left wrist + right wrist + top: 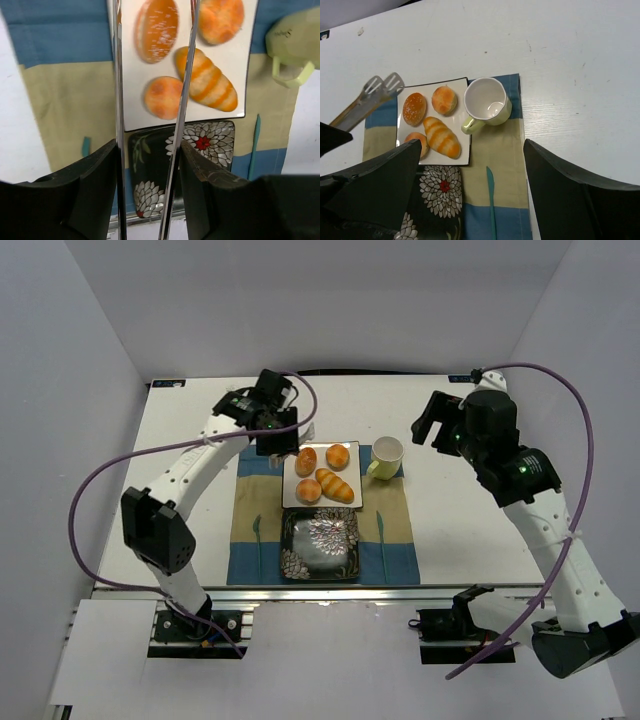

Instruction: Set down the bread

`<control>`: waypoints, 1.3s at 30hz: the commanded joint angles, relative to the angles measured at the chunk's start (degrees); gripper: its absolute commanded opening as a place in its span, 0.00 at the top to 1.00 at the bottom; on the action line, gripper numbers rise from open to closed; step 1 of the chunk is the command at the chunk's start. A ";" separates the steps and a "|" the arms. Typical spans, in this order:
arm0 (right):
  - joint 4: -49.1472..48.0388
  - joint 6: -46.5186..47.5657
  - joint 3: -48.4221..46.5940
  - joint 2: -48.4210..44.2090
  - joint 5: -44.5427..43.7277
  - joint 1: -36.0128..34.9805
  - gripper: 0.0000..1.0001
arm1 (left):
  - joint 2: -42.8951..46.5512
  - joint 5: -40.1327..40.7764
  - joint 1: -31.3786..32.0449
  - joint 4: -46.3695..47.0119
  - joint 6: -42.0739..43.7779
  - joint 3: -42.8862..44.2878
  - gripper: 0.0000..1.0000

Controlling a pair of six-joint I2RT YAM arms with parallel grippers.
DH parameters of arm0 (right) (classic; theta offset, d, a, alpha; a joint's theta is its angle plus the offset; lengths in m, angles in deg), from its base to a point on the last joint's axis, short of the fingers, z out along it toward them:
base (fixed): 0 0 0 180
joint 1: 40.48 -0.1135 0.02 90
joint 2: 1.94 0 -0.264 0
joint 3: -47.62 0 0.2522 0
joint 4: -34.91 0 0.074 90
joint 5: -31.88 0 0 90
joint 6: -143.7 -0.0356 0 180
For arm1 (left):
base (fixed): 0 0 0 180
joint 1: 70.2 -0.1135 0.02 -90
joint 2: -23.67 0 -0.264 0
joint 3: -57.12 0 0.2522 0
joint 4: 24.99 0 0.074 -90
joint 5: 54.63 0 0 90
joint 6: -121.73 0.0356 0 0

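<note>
The bread (152, 30), a small oval golden-brown roll, lies at the far left of a white square plate (237, 55), also the bread (306, 460) and the bread (414, 108). My left gripper (148, 150) holds metal tongs (118, 100). The tongs' two arms run either side of the bread in the left wrist view, with their tips cut off by the top edge. The right wrist view shows the tongs (367, 97) raised, tips open, near the plate's far-left corner. My right gripper (472, 145) hangs open and empty over the bare table, right of the plate.
Two rounder buns (220, 20) (162, 97) and a ridged long roll (207, 80) share the white plate. A black floral plate (320, 545) sits just in front of it on a blue-and-tan placemat (250, 530). A pale green mug (386, 455) stands to the right, and a teal knife (491, 200) lies beside the floral plate.
</note>
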 commanded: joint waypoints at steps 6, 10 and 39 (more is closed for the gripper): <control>2.21 -1.09 -1.66 -1.67 -3.38 0.31 0.11 | -3.18 4.28 5.43 0.05 0.44 4.79 0.41; 2.04 -0.57 -1.22 -1.94 -3.38 0.31 0.11 | -3.27 6.84 6.31 -0.57 0.26 3.47 0.41; 1.25 -0.21 1.24 -3.08 -1.89 0.48 0.11 | -1.43 6.76 8.42 0.05 -1.76 -6.20 0.43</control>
